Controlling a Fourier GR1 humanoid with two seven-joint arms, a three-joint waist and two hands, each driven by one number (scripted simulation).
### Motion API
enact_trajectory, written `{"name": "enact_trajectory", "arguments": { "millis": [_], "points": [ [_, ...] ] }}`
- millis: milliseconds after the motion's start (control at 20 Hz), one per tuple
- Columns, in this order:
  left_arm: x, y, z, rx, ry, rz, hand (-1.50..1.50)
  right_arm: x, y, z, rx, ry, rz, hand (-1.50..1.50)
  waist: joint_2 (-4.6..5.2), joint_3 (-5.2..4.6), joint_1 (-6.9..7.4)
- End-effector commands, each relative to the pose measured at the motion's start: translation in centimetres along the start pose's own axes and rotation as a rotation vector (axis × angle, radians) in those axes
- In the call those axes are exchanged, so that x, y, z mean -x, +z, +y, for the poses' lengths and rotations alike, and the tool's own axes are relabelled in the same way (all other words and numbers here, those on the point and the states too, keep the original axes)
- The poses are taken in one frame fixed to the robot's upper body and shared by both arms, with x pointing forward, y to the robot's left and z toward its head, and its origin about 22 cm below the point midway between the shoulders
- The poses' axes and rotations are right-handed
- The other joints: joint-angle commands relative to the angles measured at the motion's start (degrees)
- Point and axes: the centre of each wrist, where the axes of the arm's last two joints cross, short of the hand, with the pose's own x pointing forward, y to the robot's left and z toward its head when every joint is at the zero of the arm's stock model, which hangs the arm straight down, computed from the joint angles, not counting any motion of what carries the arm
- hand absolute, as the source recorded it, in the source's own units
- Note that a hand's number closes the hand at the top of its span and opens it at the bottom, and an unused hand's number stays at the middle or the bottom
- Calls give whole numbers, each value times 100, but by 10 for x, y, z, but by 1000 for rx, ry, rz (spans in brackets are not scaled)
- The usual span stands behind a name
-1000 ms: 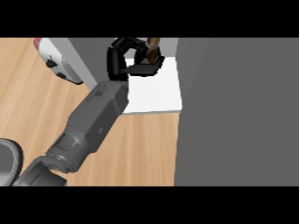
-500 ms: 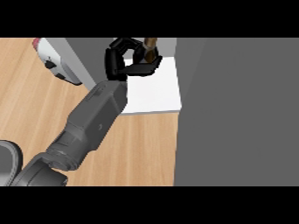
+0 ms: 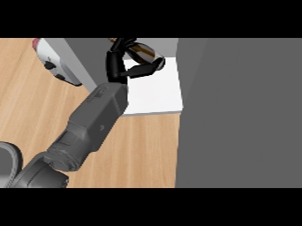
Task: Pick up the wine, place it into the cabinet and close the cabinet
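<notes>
At about 7 o'clock, closest to the viewer, a grey forearm (image 3: 92, 128) comes in from the lower edge and runs up over the wooden counter (image 3: 23, 114) toward 12 o'clock. To its right, filling the 3 o'clock side, stands a broad grey cabinet door (image 3: 248, 114). Past the counter's far edge lies the white cabinet floor (image 3: 159, 95), between the door and a grey cabinet wall (image 3: 82, 57). At 12 o'clock the black left hand (image 3: 124, 66) sits over that white floor, its fingers and thumb curled round the wine (image 3: 142, 54), a dark bottle partly hidden by the hand and lying inside the cabinet opening. At 10 o'clock, beside the grey wall, rests a white object with red and dark marks (image 3: 54, 66).
</notes>
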Motion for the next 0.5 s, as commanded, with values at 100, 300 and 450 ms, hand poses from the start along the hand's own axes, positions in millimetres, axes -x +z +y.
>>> {"name": "enact_trajectory", "arguments": {
  "millis": [100,300,450],
  "points": [
    [7,-4,20,-35,-85,5,-150,-7,16,2,-11,-6,-40,-150,46,-20,-23],
    [22,11,23,-29,-119,26,-150,-14,13,2,-4,-30,-39,-150,58,-26,-44],
    [16,2,26,-17,-152,36,-150,-14,11,6,-12,-22,-32,-150,53,-27,-30]
  ]
}}
